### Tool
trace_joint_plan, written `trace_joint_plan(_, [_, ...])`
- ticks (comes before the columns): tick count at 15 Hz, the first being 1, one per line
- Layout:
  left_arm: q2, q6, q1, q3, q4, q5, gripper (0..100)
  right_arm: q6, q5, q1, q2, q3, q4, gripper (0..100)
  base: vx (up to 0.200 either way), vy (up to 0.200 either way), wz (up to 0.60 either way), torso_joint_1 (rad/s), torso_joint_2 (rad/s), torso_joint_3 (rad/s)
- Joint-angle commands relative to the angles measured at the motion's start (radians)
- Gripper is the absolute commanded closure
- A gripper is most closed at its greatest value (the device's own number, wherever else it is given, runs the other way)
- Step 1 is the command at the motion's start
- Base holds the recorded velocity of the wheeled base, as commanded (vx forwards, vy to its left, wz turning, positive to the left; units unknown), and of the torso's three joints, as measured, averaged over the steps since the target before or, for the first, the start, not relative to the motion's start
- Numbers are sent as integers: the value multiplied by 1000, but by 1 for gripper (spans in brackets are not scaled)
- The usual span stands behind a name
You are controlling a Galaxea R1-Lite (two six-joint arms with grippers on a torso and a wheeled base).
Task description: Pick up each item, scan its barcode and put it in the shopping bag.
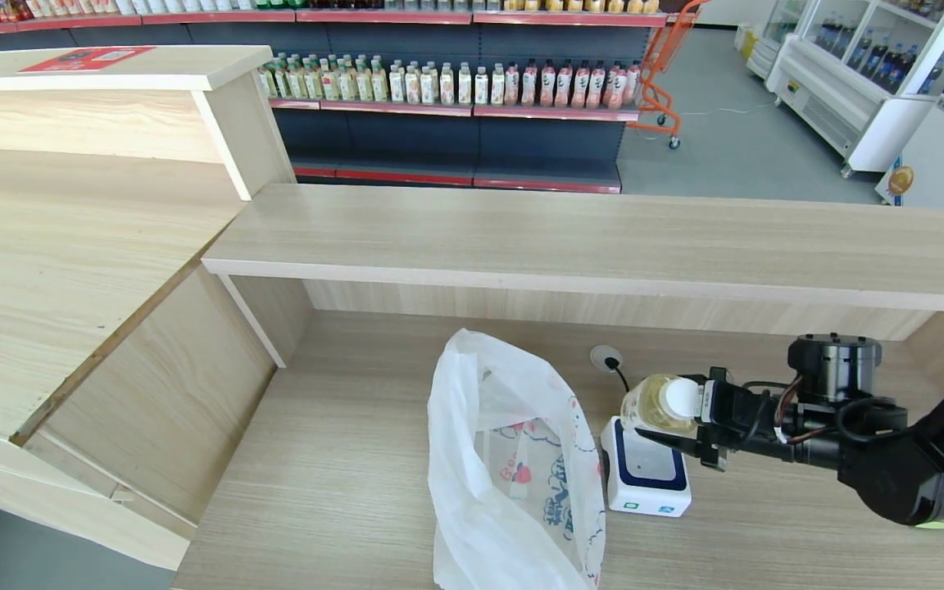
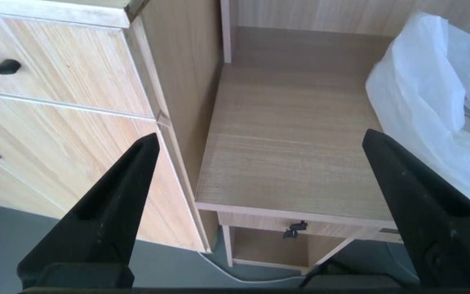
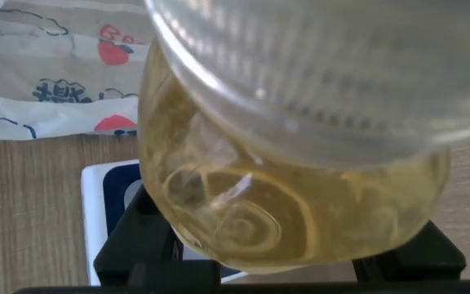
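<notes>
A clear bottle [image 3: 300, 196] of pale yellow liquid is seen end-on, with its white ribbed cap [image 3: 325, 73] nearest the camera. It is clamped in the right gripper [image 3: 280, 261], whose dark fingers [image 3: 125, 253] are pressed against its sides. Behind it, a white scanner [image 3: 104, 184] with a dark blue face is partly hidden on the wooden counter [image 3: 23, 220]. To the scanner's left, the white shopping bag [image 3: 47, 90] with red and blue print is seen.

From here the shopping bag [image 1: 472, 459] is white, printed with red and blue drawings; bottle [image 1: 651, 406] pale yellow, white cap [image 1: 679, 399]; scanner [image 1: 644, 479] white, dark-blue face; pale wood-grain surface [image 1: 341, 459].
</notes>
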Motion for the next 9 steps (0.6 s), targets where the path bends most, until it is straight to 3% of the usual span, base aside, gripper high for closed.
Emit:
trace_joint_plan(1, [2, 0, 0, 0, 0, 0, 0, -4, 0, 0, 29, -15, 0, 100, 0, 0, 0, 0, 0, 0])
trace_joint_plan(9, [2, 0, 0, 0, 0, 0, 0, -32, 2, -2, 53, -39, 0, 100, 0, 0, 0, 0, 0, 0])
